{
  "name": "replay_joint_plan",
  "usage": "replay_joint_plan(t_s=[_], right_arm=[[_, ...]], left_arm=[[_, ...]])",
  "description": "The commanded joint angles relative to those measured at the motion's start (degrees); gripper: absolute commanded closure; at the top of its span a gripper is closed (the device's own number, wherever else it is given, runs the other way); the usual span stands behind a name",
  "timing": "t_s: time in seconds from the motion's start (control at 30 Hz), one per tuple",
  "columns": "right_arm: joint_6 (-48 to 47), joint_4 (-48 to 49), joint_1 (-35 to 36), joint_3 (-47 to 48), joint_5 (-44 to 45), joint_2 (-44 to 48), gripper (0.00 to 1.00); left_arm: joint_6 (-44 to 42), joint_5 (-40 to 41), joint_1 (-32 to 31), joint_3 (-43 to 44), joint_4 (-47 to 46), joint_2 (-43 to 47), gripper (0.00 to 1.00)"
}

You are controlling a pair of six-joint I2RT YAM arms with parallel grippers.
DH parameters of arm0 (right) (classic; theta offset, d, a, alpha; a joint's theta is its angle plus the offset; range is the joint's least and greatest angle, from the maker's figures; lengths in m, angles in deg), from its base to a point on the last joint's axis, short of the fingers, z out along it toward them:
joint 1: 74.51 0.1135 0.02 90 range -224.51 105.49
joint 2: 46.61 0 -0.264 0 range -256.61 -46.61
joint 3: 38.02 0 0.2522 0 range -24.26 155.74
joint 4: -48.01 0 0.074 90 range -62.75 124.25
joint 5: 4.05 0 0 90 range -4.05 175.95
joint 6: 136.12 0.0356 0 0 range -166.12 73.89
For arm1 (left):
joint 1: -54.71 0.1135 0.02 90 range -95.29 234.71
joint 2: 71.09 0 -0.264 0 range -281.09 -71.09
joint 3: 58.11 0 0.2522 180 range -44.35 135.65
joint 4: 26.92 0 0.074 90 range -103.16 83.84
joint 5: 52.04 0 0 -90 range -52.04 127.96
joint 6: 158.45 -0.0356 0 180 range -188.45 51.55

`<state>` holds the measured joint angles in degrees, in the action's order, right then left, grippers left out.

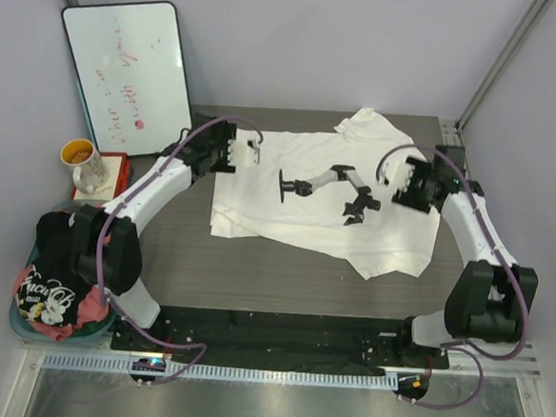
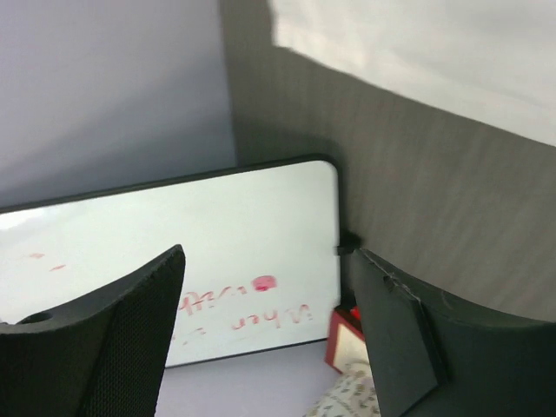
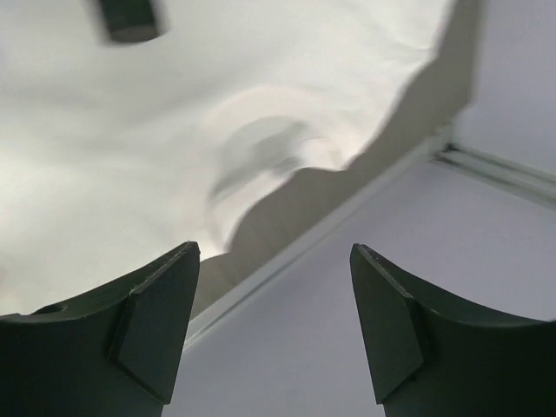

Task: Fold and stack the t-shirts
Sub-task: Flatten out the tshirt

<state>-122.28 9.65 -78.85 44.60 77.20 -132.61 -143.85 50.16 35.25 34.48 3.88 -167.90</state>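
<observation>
The large white cotton t-shirt with a black chest graphic (image 1: 260, 193) lies spread across the middle of the dark bench (image 1: 254, 278), its long axis running from left edge to right edge. The left end effector (image 1: 246, 154) hangs at its far-left border, the right end effector (image 1: 401, 184) at the opposite end. Both have their fingers spread and hold nothing. Each arm is about equally near its own end. Bare bench runs along the near edge, which looks like room to fold toward.
</observation>
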Motion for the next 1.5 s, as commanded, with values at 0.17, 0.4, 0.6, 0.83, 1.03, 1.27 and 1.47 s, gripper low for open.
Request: replay_joint_plan(t_s=[0.17,0.4,0.6,0.83,1.03,1.27,1.47], right_arm=[[-16.1,-24.9,-1.9,-16.1,-1.3,16.9,0.24],[-19.8,-32.3,-3.2,-18.0,1.6,20.7,0.24],[-24.3,-30.4,-3.3,-25.0,3.7,23.9,0.24],[-22.6,-19.0,-3.3,-31.2,5.4,21.4,0.24],[-21.4,-13.5,-4.6,-30.5,5.7,16.9,0.27],[-23.1,-11.3,-6.5,-30.0,5.6,12.9,0.34],[-23.5,-9.9,-6.7,-29.8,4.8,10.8,0.39]], left_arm=[[1.7,-11.4,0.1,-7.6,22.7,6.4,0.29],[2.4,-12.0,0.1,-9.1,25.1,6.9,0.34],[3.0,-15.6,0.2,-8.8,25.2,7.0,0.34],[3.9,-16.1,0.2,-8.2,25.2,7.4,0.34],[3.9,-15.9,0.2,-8.3,25.6,8.5,0.34],[4.9,-15.2,0.2,-8.1,25.7,8.6,0.34],[5.5,-14.8,0.2,-8.3,26.1,8.8,0.34]])
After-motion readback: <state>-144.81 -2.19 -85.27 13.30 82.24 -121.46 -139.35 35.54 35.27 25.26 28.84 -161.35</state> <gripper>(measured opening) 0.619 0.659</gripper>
